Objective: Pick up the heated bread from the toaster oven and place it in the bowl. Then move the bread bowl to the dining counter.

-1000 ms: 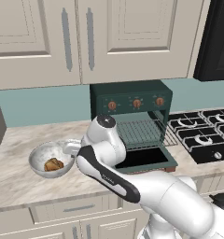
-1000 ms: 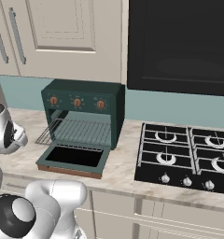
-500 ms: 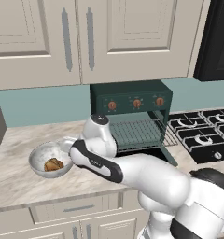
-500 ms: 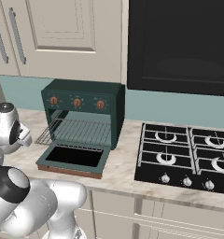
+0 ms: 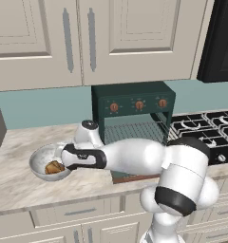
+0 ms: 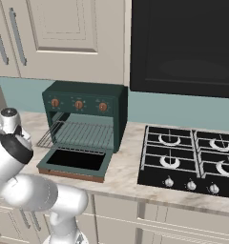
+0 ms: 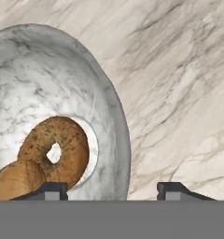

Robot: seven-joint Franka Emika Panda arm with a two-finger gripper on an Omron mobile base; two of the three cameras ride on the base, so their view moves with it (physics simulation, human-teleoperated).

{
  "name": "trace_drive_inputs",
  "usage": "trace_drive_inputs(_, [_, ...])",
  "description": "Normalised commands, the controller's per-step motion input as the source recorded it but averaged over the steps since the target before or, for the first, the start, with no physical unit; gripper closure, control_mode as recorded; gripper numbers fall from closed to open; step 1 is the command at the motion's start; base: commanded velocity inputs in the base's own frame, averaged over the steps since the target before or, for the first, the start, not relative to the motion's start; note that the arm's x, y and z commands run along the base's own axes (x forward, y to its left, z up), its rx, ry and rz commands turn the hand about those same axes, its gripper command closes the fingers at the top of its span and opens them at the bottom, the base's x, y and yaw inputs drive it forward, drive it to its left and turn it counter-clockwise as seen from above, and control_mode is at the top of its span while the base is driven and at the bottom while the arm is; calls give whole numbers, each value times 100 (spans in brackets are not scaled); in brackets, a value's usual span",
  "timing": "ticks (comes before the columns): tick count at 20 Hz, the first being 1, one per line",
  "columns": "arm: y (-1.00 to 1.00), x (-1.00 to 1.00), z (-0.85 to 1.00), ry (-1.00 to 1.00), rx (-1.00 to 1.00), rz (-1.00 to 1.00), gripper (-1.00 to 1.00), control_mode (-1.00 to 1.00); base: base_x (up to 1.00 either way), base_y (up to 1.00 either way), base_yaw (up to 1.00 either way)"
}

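Hand view: fingertips (image 7: 53,190) apart astride bowl (image 7: 115,140) rim, 1 tip over bread (image 7: 16,179), other over bare counter (image 7: 179,93), clamped on nothing

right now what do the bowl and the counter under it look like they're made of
The bowl looks like polished stone or glazed ceramic: white-grey marbled veining, smooth rim. The counter looks like beige marble or stone laminate, with long grey-brown veins and a matte finish. Both are rendered, so the true material stays open.
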Motion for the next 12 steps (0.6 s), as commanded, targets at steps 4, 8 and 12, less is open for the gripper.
trace_drive_inputs(4, [19,19,-58,12,1,0,100,-100,0,0,0])
trace_drive_inputs(8, [4,3,-22,7,1,0,100,-100,0,0,0])
trace_drive_inputs(12, [-7,-53,26,-10,0,-8,100,-100,0,0,0])
